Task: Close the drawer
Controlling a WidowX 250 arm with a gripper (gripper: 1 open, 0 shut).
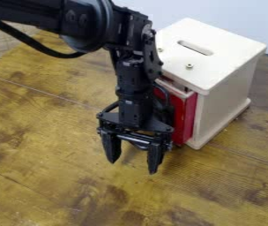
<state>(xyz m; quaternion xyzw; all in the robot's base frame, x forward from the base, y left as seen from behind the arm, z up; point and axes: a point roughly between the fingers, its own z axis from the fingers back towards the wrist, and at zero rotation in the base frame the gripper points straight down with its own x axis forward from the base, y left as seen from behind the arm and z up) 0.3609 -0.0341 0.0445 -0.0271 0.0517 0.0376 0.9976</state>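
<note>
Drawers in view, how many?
1. The red drawer sits in the lower front of the cream-white box, partly behind the gripper, whose jaws are open. The top and right side of the box are visible.

The drawer [185, 117] front is bright red. Its box [222, 74] is cream-white with a darker slot on top. The gripper [134, 156] and arm [95, 26] are black. The table [42, 168] is worn, streaky yellow-brown wood.

- The arm [95, 26] is glossy black all over, built of thick rounded segments.
- A black cable [25, 41] loops along its upper part.
- The gripper [131, 157] is black too, with two narrow tapering fingers [110, 146] below a blocky base.
</note>
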